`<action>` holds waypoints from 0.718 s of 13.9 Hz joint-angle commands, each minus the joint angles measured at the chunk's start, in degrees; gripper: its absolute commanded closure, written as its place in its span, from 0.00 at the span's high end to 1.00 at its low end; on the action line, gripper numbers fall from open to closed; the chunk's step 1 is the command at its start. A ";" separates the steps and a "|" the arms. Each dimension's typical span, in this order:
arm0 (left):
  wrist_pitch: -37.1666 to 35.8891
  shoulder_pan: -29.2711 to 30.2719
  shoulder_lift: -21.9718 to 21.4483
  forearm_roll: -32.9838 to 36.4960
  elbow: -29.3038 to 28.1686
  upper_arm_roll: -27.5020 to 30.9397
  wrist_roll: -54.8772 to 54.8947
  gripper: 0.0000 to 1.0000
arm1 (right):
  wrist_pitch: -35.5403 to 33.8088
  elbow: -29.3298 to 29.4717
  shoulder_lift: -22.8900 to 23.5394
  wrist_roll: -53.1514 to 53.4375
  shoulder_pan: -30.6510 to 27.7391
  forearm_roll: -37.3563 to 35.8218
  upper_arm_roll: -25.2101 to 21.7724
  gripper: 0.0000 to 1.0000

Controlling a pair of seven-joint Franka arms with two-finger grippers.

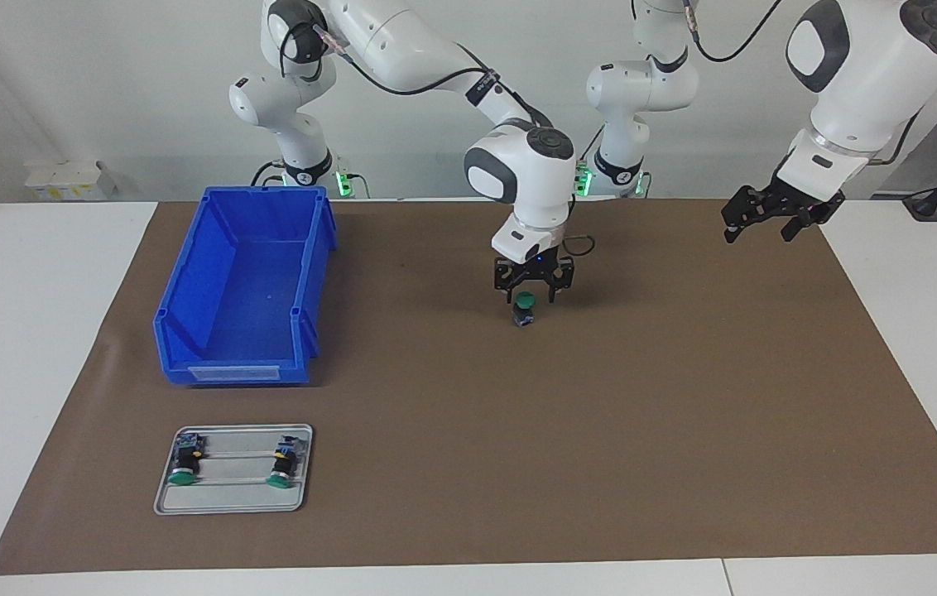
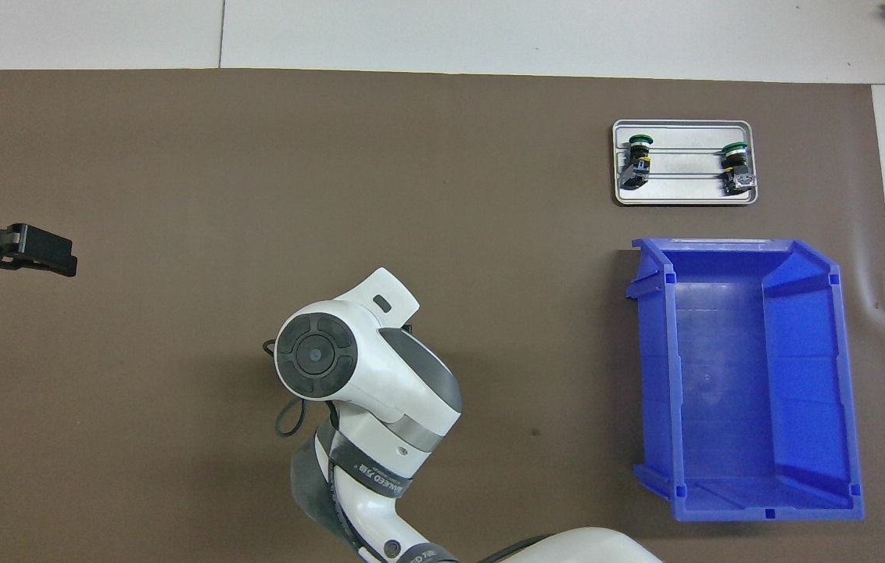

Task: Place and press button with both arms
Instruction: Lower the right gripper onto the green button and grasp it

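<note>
- Blue bin (image 1: 241, 290) toward the right arm's end of the bench; white label on its front, writing unreadable.
- Tray (image 1: 233, 500) near the bench edge away from the robots holds two spare buttons (image 1: 185, 459).
- Button (image 1: 525, 310) stands mid-bench, green cap up, directly under the right gripper (image 1: 533, 285), fingers wide either side, apparently not gripping.
- Left gripper (image 1: 766, 223) waits raised over the left arm's end, fingers apart, holding nothing.

Light: I see bright, even illumination from above.
Shadows: soft, short, under the blue bin (image 1: 241, 290).
Focus: sharp to the surface (image 1: 518, 463) edges.
</note>
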 commanded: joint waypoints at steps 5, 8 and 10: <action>0.28 0.45 -1.64 0.64 -1.76 -0.33 0.11 1.00 | -1.31 -0.72 0.01 1.48 0.18 -1.92 0.12 0.74; 0.28 0.45 -1.56 0.64 -1.76 -0.33 0.11 1.00 | -2.36 -0.64 -0.08 1.57 0.27 -1.83 0.12 0.48; 0.28 0.45 -1.56 0.64 -1.76 -0.33 0.11 1.00 | -2.54 -0.72 -0.34 1.57 0.19 -1.92 0.12 0.21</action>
